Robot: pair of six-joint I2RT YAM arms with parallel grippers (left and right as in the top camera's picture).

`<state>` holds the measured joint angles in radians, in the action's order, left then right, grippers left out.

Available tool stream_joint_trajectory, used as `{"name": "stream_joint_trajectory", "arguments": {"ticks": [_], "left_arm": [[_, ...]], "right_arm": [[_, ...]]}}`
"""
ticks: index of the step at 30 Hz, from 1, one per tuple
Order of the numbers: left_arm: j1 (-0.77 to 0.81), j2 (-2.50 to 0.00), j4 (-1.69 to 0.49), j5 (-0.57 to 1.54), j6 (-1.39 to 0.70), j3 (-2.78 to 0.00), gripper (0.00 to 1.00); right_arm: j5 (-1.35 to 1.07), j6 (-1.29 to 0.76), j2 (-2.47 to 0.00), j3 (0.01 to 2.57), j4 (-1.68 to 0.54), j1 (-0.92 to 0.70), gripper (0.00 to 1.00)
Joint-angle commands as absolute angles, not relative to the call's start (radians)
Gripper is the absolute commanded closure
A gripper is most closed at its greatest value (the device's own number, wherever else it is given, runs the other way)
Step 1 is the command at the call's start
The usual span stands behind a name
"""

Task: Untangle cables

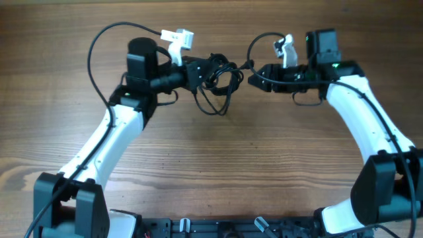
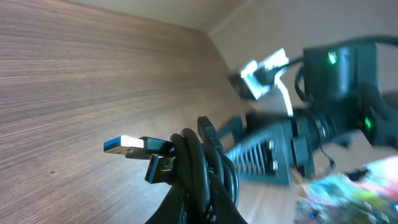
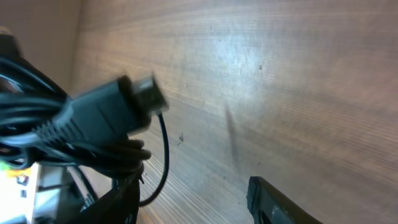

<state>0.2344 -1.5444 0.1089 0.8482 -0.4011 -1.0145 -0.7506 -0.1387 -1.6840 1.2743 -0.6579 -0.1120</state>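
Note:
The cables (image 1: 221,76) are a tangle of thin black loops hanging above the table between my two grippers. My left gripper (image 1: 203,71) is shut on the bundle. In the left wrist view the coils (image 2: 200,167) are pinched between the fingers, and two USB plugs (image 2: 134,146) stick out to the left. My right gripper (image 1: 254,76) is at the bundle's right side. Its fingers (image 3: 273,202) stand wide apart with nothing between them. A black plug (image 3: 106,115) and a loose loop (image 3: 163,162) hang by its left finger.
Bare wooden tabletop (image 1: 264,158) lies under and in front of both arms. The arms' own thicker black wires arc above each wrist (image 1: 99,39). The right arm's gripper body (image 2: 267,152) fills the right of the left wrist view.

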Motion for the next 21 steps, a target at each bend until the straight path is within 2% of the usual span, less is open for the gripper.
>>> {"name": "stream_joint_trajectory", "arguments": {"ticks": [1,4,11,16,19,21], "left_arm": [[0.14,-1.537,0.117,1.14,-0.371,-1.019,0.96],[0.094,-1.537,0.117,1.261,-0.391,-1.019,0.96],[0.089,-1.537,0.116,1.219,-0.487,-1.019,0.96],[0.141,-1.537,0.068,0.981,-0.487,-1.019,0.96],[0.2,-1.537,0.014,0.775,-0.487,-1.019,0.96],[0.244,-1.537,-0.001,0.677,-0.487,-1.019,0.96]], "right_arm": [[-0.741,0.011,-1.611,1.373,-0.701,-0.056,0.44],[-0.77,0.026,-1.578,1.376,-0.705,0.001,0.44],[-1.01,0.093,-1.58,1.354,-0.697,-0.045,0.45],[-0.997,-0.117,-1.58,1.354,-0.603,-0.15,0.51],[-0.775,-0.364,-1.581,1.353,-0.57,-0.229,0.51],[-0.645,-0.53,-1.584,1.343,-0.568,-0.267,0.58]]}}
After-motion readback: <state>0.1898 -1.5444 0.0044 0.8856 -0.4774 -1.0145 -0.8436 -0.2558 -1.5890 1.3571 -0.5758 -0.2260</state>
